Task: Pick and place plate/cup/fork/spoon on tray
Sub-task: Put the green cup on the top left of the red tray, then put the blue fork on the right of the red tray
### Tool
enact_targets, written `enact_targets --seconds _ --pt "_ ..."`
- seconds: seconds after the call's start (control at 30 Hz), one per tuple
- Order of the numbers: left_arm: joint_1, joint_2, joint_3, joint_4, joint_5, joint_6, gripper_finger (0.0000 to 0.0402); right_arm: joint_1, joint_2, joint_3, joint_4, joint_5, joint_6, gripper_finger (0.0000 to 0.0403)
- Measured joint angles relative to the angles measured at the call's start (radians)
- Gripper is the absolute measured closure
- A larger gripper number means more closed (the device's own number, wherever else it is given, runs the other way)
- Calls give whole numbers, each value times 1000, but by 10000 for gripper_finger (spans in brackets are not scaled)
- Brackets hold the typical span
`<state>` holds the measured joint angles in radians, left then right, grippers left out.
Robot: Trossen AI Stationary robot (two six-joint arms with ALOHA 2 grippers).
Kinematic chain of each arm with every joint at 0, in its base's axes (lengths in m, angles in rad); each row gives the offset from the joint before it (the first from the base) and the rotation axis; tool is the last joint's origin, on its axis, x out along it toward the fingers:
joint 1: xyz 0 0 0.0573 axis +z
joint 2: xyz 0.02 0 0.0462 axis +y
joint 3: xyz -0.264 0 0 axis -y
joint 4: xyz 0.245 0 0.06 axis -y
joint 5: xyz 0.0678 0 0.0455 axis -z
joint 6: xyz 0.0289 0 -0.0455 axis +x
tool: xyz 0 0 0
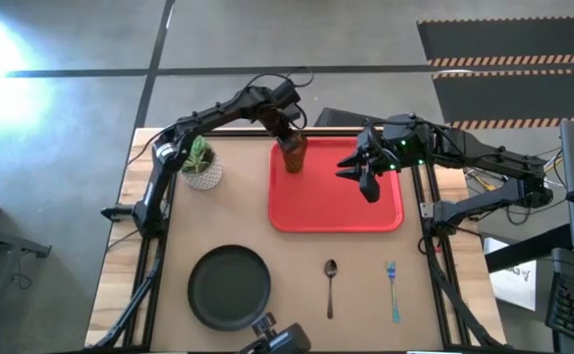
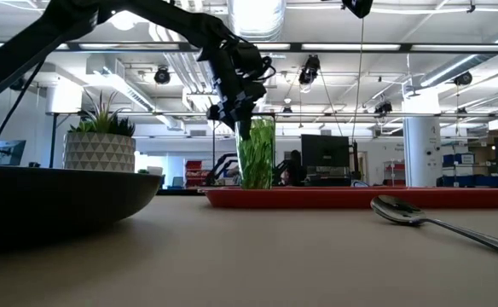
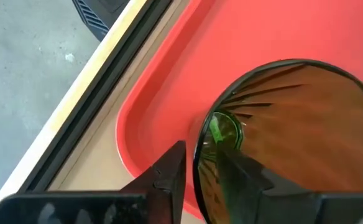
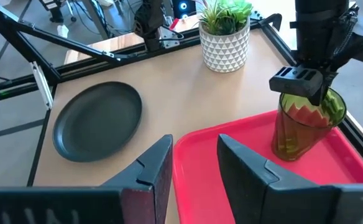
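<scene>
High view – cup [image 1: 294, 155]: upright in upper-left corner of tray [image 1: 366, 218], upper centre of frame.
High view – left gripper [image 1: 289, 133]: directly over cup, opening at its rim, one finger inside and one outside by best reading.
High view – right gripper [image 1: 364, 175]: hovering over tray's right half, centre-right of frame; fingers spread, holding nothing.
High view – rest of set: plate [image 1: 229, 285] lower left of frame, spoon [image 1: 330, 285] lower centre, fork [image 1: 392, 290] lower right; all off tray, on table [image 1: 434, 295]. Spoon and fork both lying with long axis top-to-bottom in frame, parallel, a little apart.
High view – nearness: fork and spoon straight below right gripper in frame, nearer that arm; plate nearer left arm.
Low view – cup: base looks set on tray floor, centre of frame; left gripper opening at rim. Plant pot [image 2: 101, 150] at left, plate edge lower left, spoon bowl lower right.
Left wrist view – cup: rim between own opening fingers [image 3: 169, 174], lower centre; tray corner and table edge beyond, upper left.
Right wrist view – own fingers [image 4: 153, 165]: apart, empty, bottom of frame; cup and left gripper at right, plate at left, pot top centre.
Judgement – next: cup seems placed, release under way; then left arm draws back from cup.
</scene>
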<state>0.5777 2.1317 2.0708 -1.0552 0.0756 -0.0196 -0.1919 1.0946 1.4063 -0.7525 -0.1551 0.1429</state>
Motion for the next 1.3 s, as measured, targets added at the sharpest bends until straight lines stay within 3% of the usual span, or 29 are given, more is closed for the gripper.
enact_targets --seconds 0.43,0.83,1.1,1.3 --pt "-2 -163 10 -22 -5 1 264 0 0 0 -2 0 -6 291" --pt "-21 -492 1 -391 2 0 255 0 0 0 -60 0 35 291" --pt "-104 -735 -12 -506 6 -130 255 10 6 0 -276 -55 228 291" --pt "-174 -886 -57 -492 12 -185 255 99 32 0 -506 -65 474 291"
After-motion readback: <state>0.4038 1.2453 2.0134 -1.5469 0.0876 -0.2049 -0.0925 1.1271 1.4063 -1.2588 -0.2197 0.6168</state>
